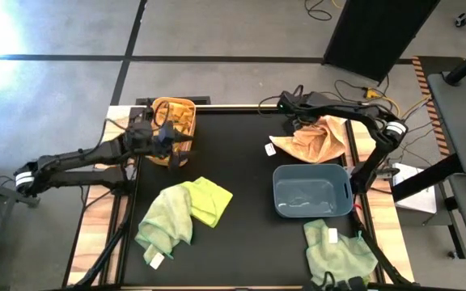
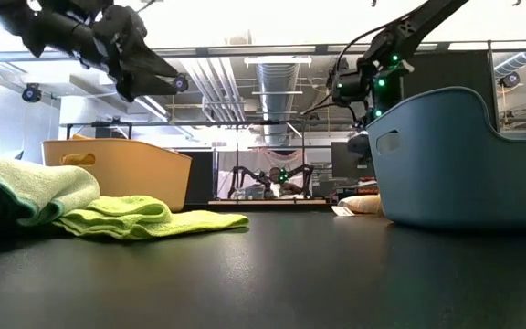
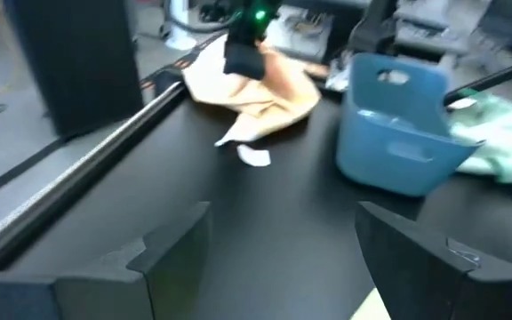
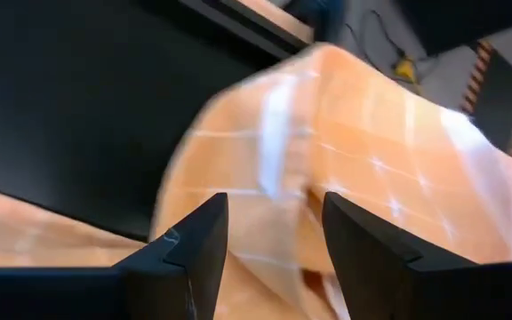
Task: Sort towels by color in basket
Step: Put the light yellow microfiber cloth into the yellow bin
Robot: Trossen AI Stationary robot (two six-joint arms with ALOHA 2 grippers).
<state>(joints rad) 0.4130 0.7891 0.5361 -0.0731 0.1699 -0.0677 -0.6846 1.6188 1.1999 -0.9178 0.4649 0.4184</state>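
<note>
A peach-orange towel [image 1: 322,139] with a white tag [image 1: 270,149] lies bunched near the table's far right edge. My right gripper [image 1: 298,113] stands over its far-left part and is open. A light green towel [image 1: 210,198] and a paler green one [image 1: 167,220] lie overlapping left of centre on the table top. Another pale green towel [image 1: 340,252] lies at the near edge. My left gripper [image 1: 172,133] hovers open and empty over the tan basket [image 1: 186,107], which holds orange cloth. My right gripper [image 4: 274,200] has nothing between its two fingers, coming from above and slanting down. The peach-orange towel [image 1: 330,145] spreads on the table.
A blue basket [image 1: 278,194] stands right of centre, between the peach towel and the near green towel; it fills the right of the low view [image 2: 464,155]. The tan basket [image 2: 117,169] stands at the far left. Bare black table lies between the baskets.
</note>
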